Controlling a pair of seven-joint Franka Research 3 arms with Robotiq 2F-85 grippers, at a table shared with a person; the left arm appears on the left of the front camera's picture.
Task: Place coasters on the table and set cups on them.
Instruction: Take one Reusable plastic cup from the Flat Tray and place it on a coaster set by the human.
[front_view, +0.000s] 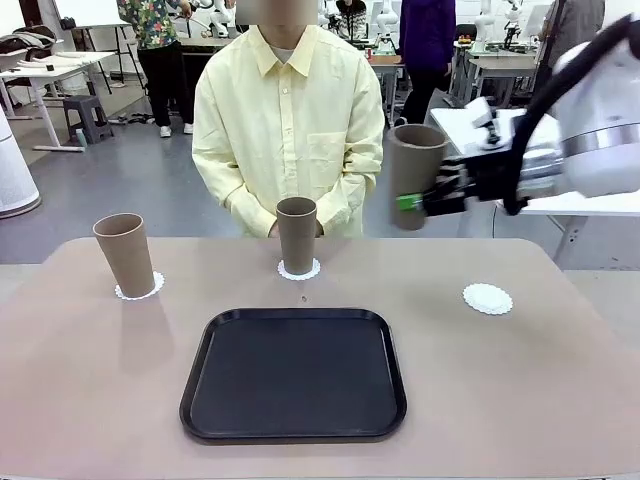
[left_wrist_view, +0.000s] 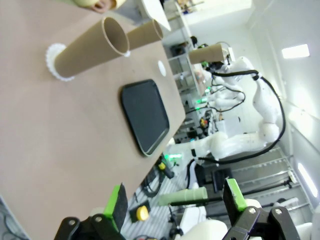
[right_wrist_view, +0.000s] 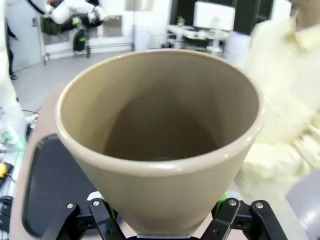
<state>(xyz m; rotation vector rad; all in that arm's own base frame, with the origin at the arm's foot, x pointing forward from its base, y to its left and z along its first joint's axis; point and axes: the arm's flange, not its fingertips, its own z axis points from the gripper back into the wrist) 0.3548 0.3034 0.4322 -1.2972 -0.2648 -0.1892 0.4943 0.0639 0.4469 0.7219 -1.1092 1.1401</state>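
One cup (front_view: 415, 175), upright, is clamped low in the right gripper (front_view: 412, 202), seemingly up and left of the bare coaster (front_view: 487, 298); the left gripper (left_wrist_view: 175, 205) gapes empty, well apart.

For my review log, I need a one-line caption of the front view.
Right gripper holds a third cup in the air above the table; one coaster lies bare.

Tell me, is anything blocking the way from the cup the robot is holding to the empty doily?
Nothing visible. The right gripper holds the cup up in the air, and the bare coaster lies below on the table with open space between them.
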